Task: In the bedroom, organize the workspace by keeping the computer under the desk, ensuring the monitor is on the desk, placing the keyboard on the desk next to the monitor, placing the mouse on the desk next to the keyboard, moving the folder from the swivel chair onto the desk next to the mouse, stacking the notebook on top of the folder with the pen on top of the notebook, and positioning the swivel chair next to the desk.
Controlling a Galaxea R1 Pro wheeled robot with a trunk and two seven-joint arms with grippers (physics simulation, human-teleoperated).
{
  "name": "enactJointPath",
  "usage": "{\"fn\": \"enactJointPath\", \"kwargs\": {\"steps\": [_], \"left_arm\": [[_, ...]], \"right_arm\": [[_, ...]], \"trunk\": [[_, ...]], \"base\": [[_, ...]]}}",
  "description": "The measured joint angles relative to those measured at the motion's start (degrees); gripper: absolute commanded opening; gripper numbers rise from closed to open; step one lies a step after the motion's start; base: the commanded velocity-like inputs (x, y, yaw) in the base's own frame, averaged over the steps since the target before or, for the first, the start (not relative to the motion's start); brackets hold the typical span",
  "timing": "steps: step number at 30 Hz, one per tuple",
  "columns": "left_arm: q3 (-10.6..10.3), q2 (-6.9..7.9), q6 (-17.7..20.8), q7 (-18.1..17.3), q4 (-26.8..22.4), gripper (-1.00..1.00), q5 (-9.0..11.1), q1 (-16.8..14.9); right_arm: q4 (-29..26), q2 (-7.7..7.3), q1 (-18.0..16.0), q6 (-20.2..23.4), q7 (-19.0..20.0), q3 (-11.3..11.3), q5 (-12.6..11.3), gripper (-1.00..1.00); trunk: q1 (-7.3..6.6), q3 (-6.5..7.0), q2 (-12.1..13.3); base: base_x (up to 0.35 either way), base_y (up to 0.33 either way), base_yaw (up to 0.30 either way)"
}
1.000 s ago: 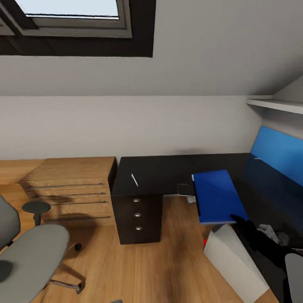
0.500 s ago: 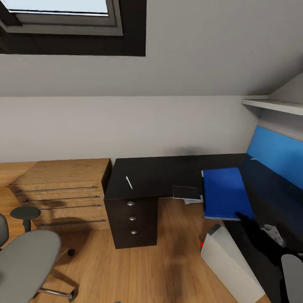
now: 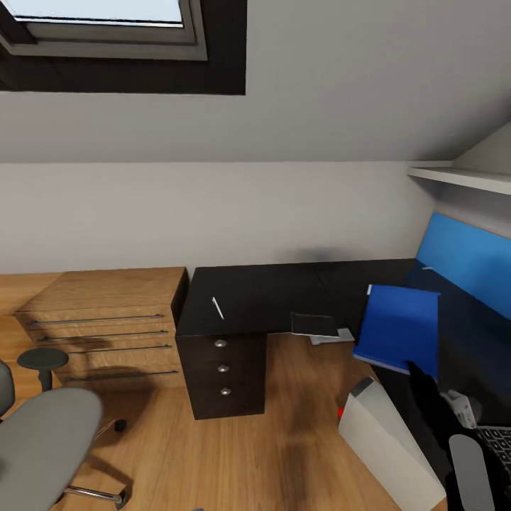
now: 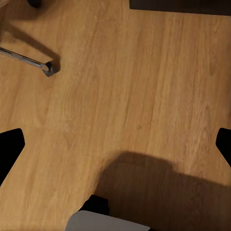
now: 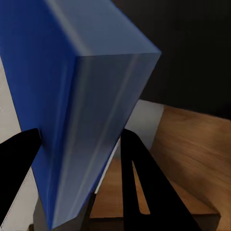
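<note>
Now the right pincer [image 5: 79,159] is clamped on a blue folder [image 3: 399,328], tilted above the black tabletop [image 3: 262,291] at four o'clock. Left pincer [image 4: 115,144] is spread apart over wood floor [image 4: 120,82]. A pen [image 3: 218,307] lies centrally.

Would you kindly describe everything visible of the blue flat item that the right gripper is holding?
The blue flat item is a plain, matte, rigid-looking slab with a paler, thick edge. It is held tilted above the black desk, one corner clamped between the right gripper fingers. Nothing lies on it.
</note>
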Motion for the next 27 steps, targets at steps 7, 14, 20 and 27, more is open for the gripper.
{"fn": "enactJointPath", "kwargs": {"steps": [7, 14, 20, 27], "left_arm": [[0.0, -0.01, -0.01, -0.04, 0.0, 1.0, 0.0, 0.0], [0.0, -0.01, -0.01, -0.02, 0.0, 1.0, 0.0, 0.0], [-0.02, -0.01, -0.02, 0.0, 0.0, 1.0, 0.0, 0.0], [-0.03, -0.04, -0.01, -0.02, 0.0, 1.0, 0.0, 0.0]], "right_arm": [[0.87, 0.22, -0.01, -3.87, -2.77, 1.59, -1.6, -1.0], [3.56, 0.16, -0.01, -6.75, -4.89, 2.07, -11.66, -1.0], [3.82, 0.22, -0.01, -7.19, -9.98, 3.26, -13.16, -1.0], [3.68, 0.18, -0.01, -10.09, -13.08, 3.67, -13.34, -1.0]], "trunk": [[0.0, 0.0, 0.0], [0.0, 0.0, 0.0], [0.0, 0.0, 0.0], [0.0, 0.0, 0.0]], "base": [[0.0, 0.0, 0.0], [0.0, 0.0, 0.0], [0.0, 0.0, 0.0], [0.0, 0.0, 0.0]]}}
